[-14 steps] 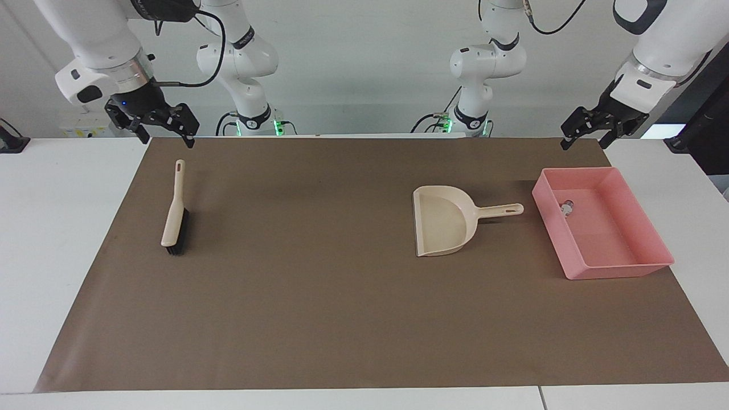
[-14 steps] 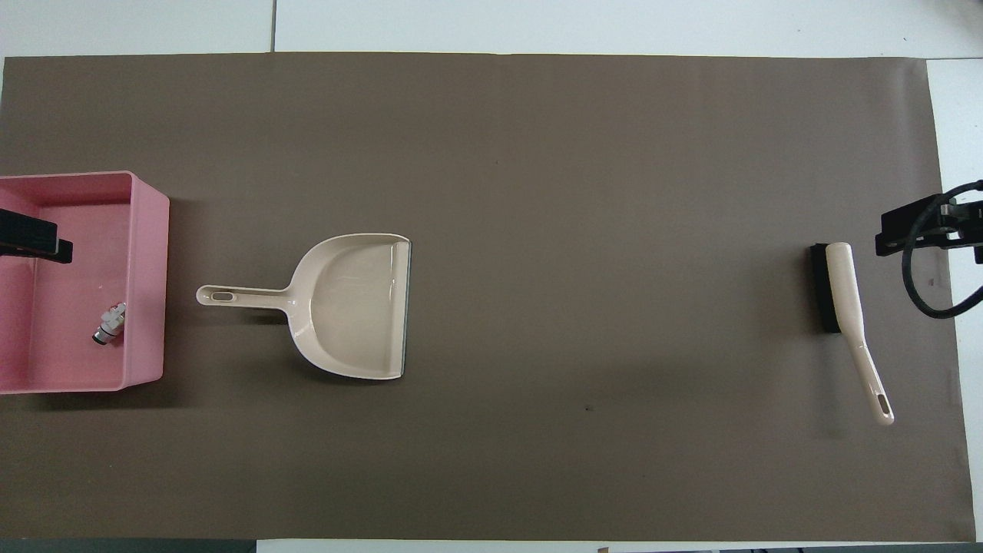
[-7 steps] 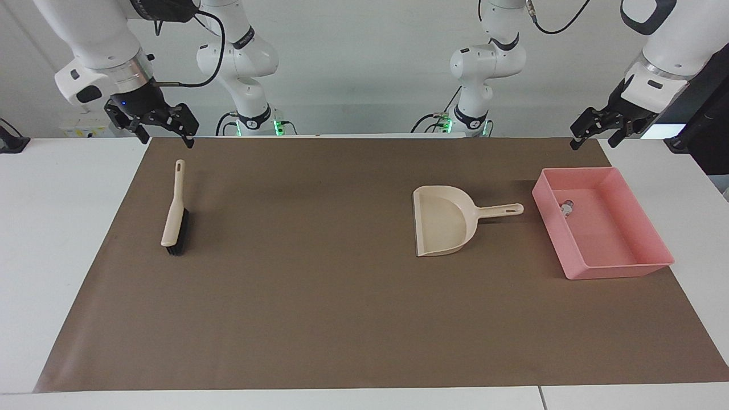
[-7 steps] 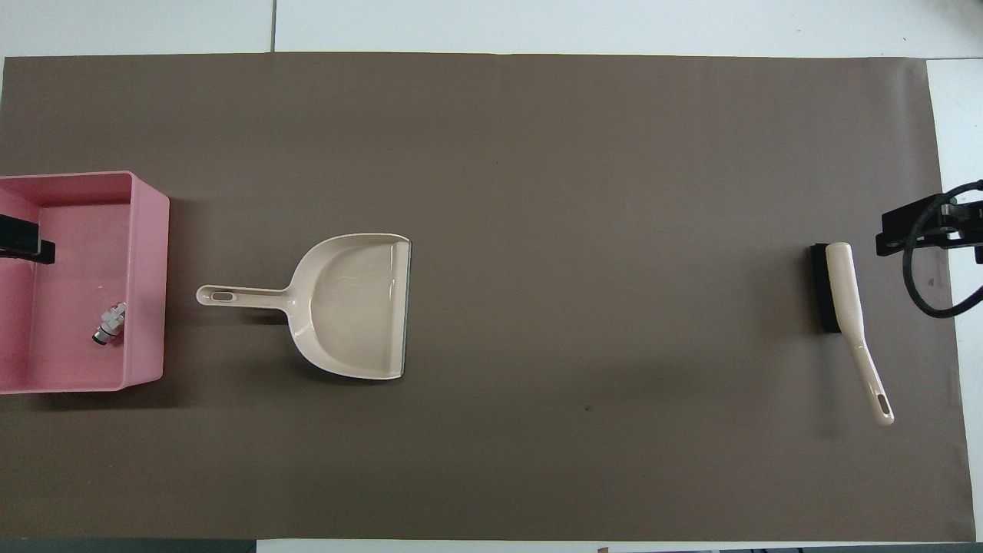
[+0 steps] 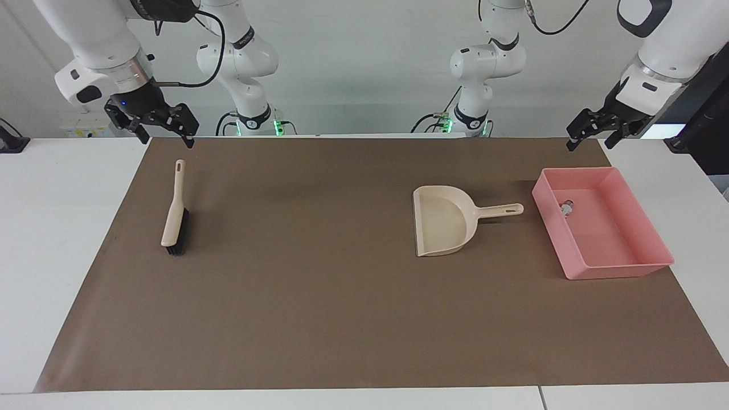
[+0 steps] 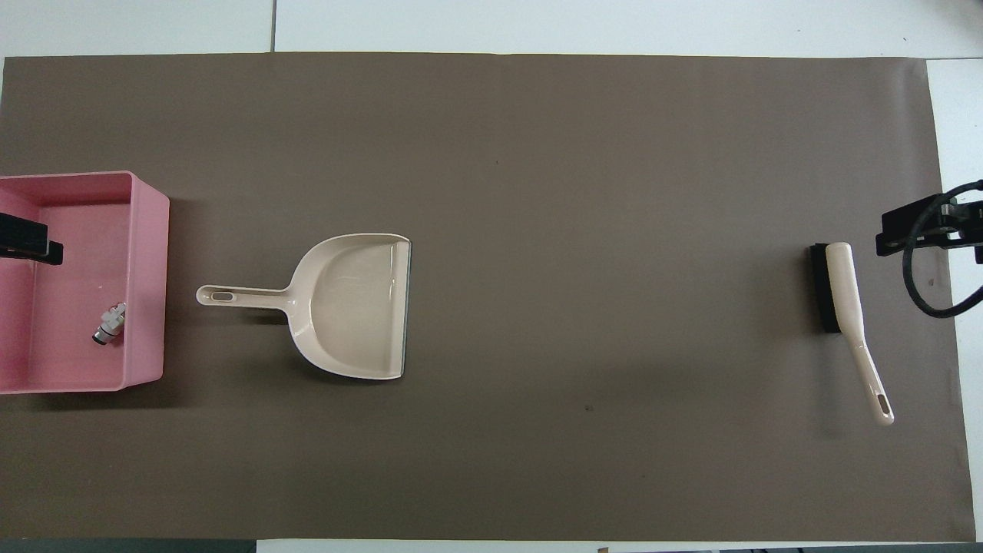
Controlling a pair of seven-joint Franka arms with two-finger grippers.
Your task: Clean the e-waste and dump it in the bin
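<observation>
While both arms are held raised, the small white and dark e-waste (image 5: 566,208) is seen inside the shallow pink rectangular plastic bin (image 5: 621,263), below the open, empty left gripper (image 5: 589,135); the right gripper (image 5: 166,133) is spread, empty, above the beige brush (image 5: 173,212).

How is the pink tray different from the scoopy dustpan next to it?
The pink tray is a rectangle with walls all round; the dustpan is beige, rounded and open along one edge. The tray has no handle, while the dustpan has a long one pointing toward the tray. A small piece of e-waste lies in the tray; the dustpan holds nothing. The tray is also bigger. Both look like plastic and sit flat on the brown mat.
</observation>
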